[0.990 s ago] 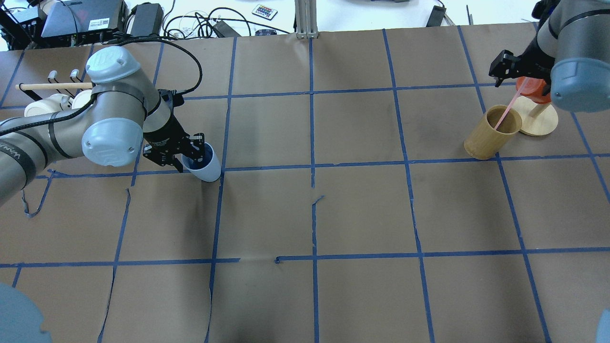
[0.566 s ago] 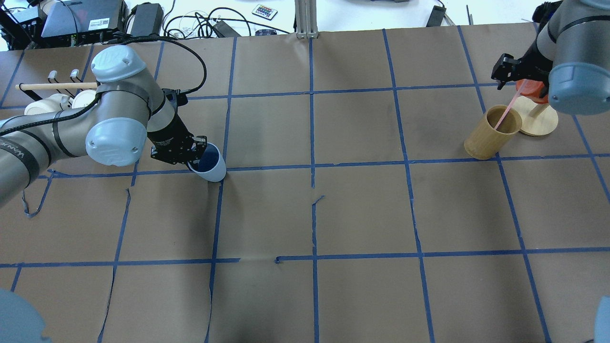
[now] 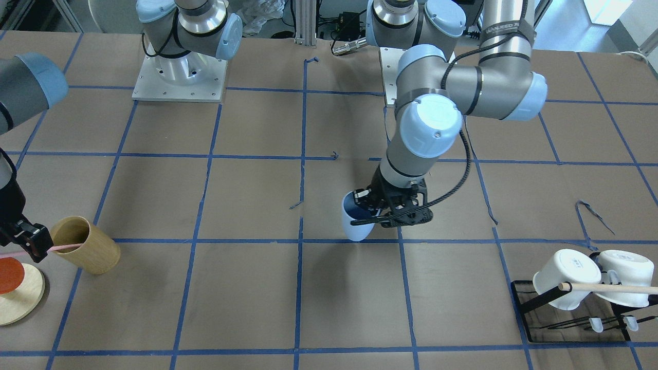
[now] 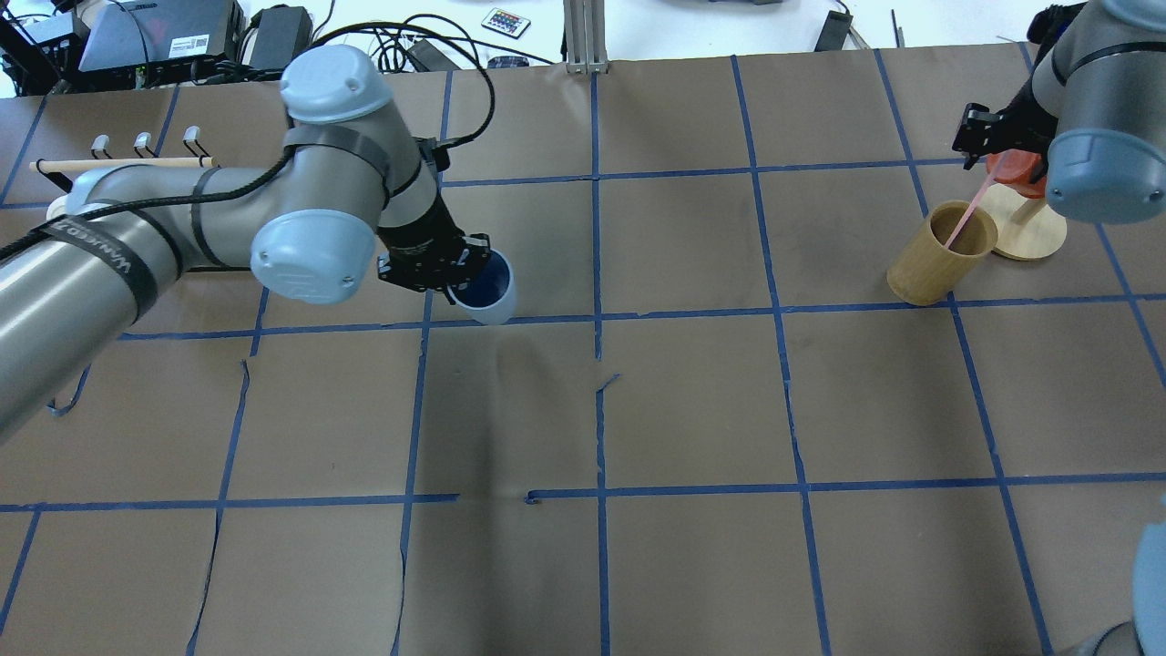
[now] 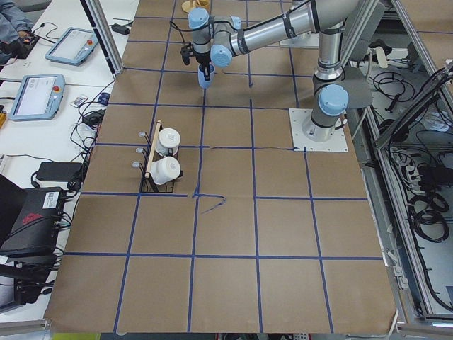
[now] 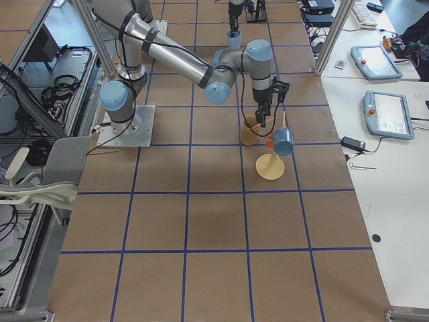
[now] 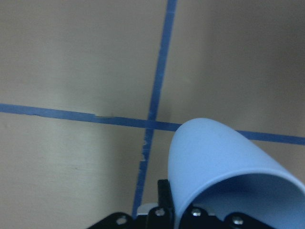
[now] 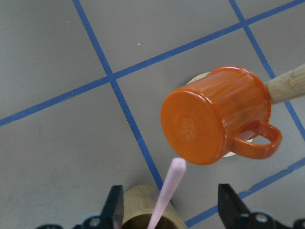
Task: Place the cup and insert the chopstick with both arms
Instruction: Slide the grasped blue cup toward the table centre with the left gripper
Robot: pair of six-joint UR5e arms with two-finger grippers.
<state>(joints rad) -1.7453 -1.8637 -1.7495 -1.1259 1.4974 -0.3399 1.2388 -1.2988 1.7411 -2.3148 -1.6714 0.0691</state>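
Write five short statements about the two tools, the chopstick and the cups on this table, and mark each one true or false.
1. The left tool is shut on the blue cup. True.
2. The pink chopstick lies flat on the table. False: it leans in the bamboo holder.
3. The right tool is shut on the chopstick. False: its jaws stand wide apart, one on either side of the chopstick.
4. The orange mug hangs on the wooden stand. True.
5. The black rack holds two white cups. True.
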